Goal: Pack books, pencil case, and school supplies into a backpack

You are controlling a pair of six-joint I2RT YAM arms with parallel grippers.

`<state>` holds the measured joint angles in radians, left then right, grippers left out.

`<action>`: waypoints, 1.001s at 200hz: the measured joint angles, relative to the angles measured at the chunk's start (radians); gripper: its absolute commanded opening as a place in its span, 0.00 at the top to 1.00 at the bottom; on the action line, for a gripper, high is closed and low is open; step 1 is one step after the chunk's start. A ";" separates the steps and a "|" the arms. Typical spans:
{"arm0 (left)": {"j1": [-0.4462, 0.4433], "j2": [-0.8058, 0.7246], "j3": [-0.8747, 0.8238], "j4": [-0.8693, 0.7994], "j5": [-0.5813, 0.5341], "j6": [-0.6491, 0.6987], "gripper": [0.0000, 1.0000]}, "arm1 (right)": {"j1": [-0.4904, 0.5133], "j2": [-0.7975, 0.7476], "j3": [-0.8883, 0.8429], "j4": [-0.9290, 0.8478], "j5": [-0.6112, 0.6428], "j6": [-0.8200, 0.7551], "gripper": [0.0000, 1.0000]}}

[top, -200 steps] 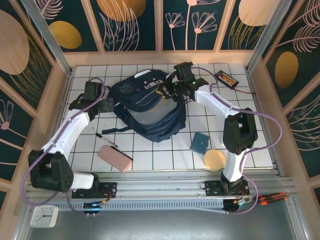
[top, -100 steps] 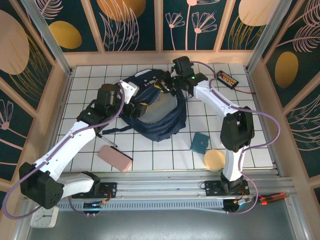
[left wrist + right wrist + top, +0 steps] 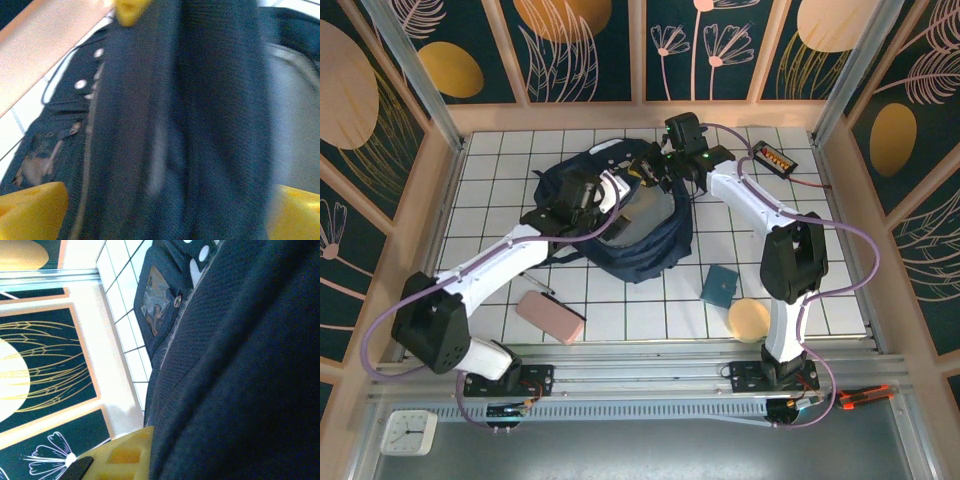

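White gridded tabletop (image 3: 818, 193), walled by dark floral panels, carries the backpack (image 3: 640, 255) slumped toward its far middle, mouth gaping upward. It is soft, limp cloth: it sags, folds and will probably shut on itself unless the rim is pulled taut from two sides. Its woven fabric looks grippy enough to pinch, and the stitched rim edge or a trim seam is the sensible place to hold, not the loose body or straps.

At the backpack's far rim, the right gripper (image 3: 655, 172) has its fingers (image 3: 125, 455) pressed together, apparently pinching the rim fabric and lifting it. On the backpack's left side the left gripper (image 3: 607, 212) reaches over the opening; its wrist view shows the fingers (image 3: 30, 210) spread wide with a thick fold of navy fabric between them, not clearly clamped.

Outward, the pencil case (image 3: 549, 317) lies near-left of the backpack, the pen (image 3: 533, 279) between them. The teal pad (image 3: 719, 285) sits just right of the backpack's near end, a tan disc (image 3: 750, 320) just nearer than it.
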<state>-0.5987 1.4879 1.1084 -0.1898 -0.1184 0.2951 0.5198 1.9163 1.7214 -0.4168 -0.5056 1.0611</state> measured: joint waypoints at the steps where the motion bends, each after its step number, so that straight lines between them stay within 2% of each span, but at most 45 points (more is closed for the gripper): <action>1: 0.000 0.006 0.004 0.002 -0.008 -0.008 0.33 | 0.000 0.000 0.000 0.000 0.000 0.000 1.00; 11: 0.000 0.035 0.032 0.007 -0.051 -0.006 0.53 | 0.000 0.000 0.000 0.002 -0.001 0.003 1.00; 20: 0.000 0.060 0.056 0.007 -0.075 -0.011 0.68 | 0.000 0.000 0.000 0.012 0.000 0.007 0.94; 28: -0.006 0.079 0.074 0.007 -0.092 -0.013 0.85 | 0.000 0.000 0.000 0.019 0.006 0.010 0.86; 37: -0.011 0.098 0.092 0.006 -0.105 -0.015 1.00 | -0.002 0.000 -0.005 0.032 0.013 0.012 0.76; 49: -0.012 0.119 0.113 0.003 -0.121 -0.022 1.00 | -0.007 -0.006 -0.026 0.058 0.025 0.012 0.64; 73: -0.010 0.149 0.125 -0.003 -0.126 -0.054 1.00 | -0.010 -0.099 -0.137 0.069 0.076 -0.047 0.49; 85: -0.009 0.155 0.129 -0.011 -0.124 -0.068 1.00 | -0.005 -0.206 -0.234 0.069 0.132 -0.092 0.42; 94: -0.007 0.155 0.132 -0.016 -0.120 -0.081 1.00 | 0.003 -0.319 -0.328 0.071 0.187 -0.125 0.33; 103: -0.003 0.155 0.137 -0.018 -0.115 -0.092 1.00 | 0.024 -0.444 -0.422 0.079 0.248 -0.172 0.31; 116: 0.005 0.155 0.149 -0.025 -0.107 -0.109 1.00 | 0.094 -0.646 -0.571 0.130 0.329 -0.274 0.20; 130: 0.014 0.155 0.161 -0.033 -0.096 -0.126 1.00 | 0.207 -0.832 -0.729 0.211 0.377 -0.396 0.19; 146: 0.023 0.155 0.169 -0.043 -0.080 -0.143 1.00 | 0.338 -0.961 -0.868 0.276 0.404 -0.528 0.19; 159: 0.027 0.155 0.174 -0.050 -0.070 -0.153 1.00 | 0.429 -0.962 -0.922 0.293 0.433 -0.624 0.19; 169: 0.030 0.155 0.175 -0.051 -0.064 -0.159 1.00 | 0.504 -0.904 -0.934 0.294 0.454 -0.697 0.19; 200: 0.037 0.155 0.175 -0.061 -0.038 -0.178 1.00 | 0.712 -0.546 -0.842 0.279 0.499 -0.899 0.18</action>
<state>-0.5613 1.6432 1.2831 -0.2508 -0.1566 0.1173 1.2316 1.3708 0.8795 -0.1379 -0.0067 0.1623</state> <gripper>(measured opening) 0.118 0.814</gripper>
